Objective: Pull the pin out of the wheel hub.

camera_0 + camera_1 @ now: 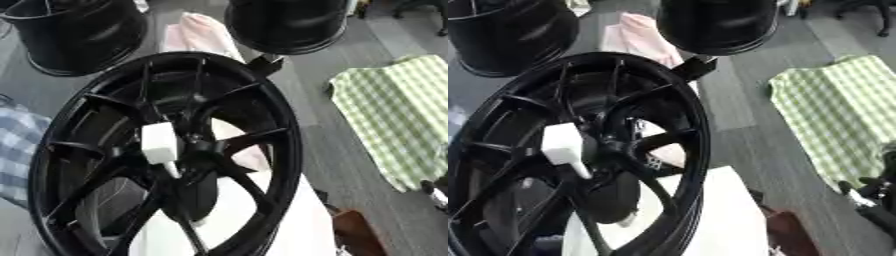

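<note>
Currently white block-headed pin sits in the centre of the black spoked alloy wheel hub, shaft pointing down-right. Right robot hand shows dark at right edge; can't tell finger state. Next: reach in, pinch the head, pull along its axis. Grey floor, green checked cloth right.

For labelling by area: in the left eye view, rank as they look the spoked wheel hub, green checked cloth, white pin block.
1. Spoked wheel hub, though it is nearest the camera.
2. Green checked cloth.
3. White pin block.
</note>
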{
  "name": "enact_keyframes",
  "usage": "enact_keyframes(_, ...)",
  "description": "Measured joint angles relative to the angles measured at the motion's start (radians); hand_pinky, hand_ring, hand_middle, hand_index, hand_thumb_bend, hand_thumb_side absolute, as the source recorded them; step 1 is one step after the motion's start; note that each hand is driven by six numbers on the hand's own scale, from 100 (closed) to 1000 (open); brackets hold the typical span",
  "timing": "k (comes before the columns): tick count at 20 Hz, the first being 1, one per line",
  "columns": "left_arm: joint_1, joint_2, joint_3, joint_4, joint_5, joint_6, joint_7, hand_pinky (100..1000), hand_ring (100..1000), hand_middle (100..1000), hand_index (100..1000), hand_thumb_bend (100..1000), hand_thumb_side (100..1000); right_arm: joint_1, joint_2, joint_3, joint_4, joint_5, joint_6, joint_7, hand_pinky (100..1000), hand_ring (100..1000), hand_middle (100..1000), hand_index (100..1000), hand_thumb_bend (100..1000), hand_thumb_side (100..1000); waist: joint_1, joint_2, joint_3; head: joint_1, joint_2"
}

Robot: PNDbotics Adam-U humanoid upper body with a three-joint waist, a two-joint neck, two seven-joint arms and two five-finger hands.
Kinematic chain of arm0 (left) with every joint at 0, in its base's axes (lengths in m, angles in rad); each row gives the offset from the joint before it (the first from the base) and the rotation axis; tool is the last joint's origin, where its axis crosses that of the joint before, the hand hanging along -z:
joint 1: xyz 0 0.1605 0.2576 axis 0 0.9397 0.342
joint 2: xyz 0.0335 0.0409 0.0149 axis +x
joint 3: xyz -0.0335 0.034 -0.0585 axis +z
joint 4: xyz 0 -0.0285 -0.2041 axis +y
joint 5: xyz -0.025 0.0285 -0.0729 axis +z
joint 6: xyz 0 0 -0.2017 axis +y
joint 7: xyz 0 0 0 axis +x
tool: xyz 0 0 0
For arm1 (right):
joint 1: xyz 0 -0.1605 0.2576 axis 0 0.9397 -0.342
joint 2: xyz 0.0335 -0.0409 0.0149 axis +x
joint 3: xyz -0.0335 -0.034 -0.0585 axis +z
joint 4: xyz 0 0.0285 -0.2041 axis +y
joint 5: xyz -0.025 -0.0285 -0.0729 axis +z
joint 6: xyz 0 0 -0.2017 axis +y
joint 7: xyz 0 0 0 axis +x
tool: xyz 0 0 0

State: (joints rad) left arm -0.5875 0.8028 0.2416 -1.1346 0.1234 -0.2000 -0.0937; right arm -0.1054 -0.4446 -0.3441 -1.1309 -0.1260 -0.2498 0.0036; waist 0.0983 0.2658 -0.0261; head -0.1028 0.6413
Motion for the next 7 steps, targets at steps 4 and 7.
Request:
enact_keyframes(4, 0.021, -0.153, 0.014, -0.113, 0.104, 0.042, 0.038, 721, 653, 487, 715, 100, 795, -0.001, 0.000, 0.000, 0.000, 0.000, 0.001, 0.001, 496, 654, 509, 678, 531, 284, -0.005, 0.000, -0.002, 0.005, 0.000)
enact_keyframes(7, 0.057, -0.297, 0.025, -0.167, 0.141, 0.108, 0.054, 719, 649, 486, 715, 100, 845, -0.004, 0.001, 0.001, 0.000, 0.000, 0.002, 0.003, 495, 654, 509, 678, 532, 283, -0.012, 0.000, -0.002, 0.008, 0.000)
